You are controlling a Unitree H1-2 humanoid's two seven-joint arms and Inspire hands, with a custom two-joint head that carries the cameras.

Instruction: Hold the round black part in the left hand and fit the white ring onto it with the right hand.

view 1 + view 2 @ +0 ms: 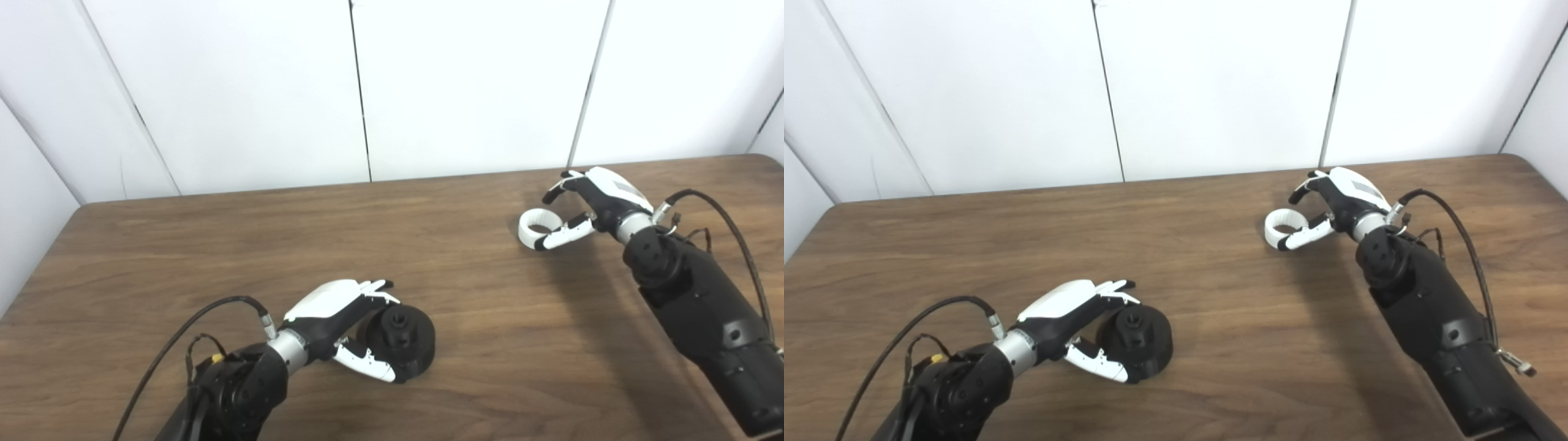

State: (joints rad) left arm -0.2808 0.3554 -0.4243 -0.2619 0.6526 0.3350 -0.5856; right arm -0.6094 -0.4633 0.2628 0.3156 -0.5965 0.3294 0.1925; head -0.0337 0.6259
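The round black part (404, 343) rests on the wooden table (306, 245) near the front, left of centre. My left hand (343, 315) is at its left side, fingers spread over its top and thumb along its near edge, open around it; contact is unclear. The white ring (534, 226) lies flat on the table at the right rear. My right hand (591, 205) is just right of the ring, open, with the thumb reaching to the ring's near rim and the fingers curled above it.
White wall panels (367, 92) stand behind the table's far edge. Black cables loop off both wrists, one by the left forearm (184, 337) and one by the right forearm (735, 239).
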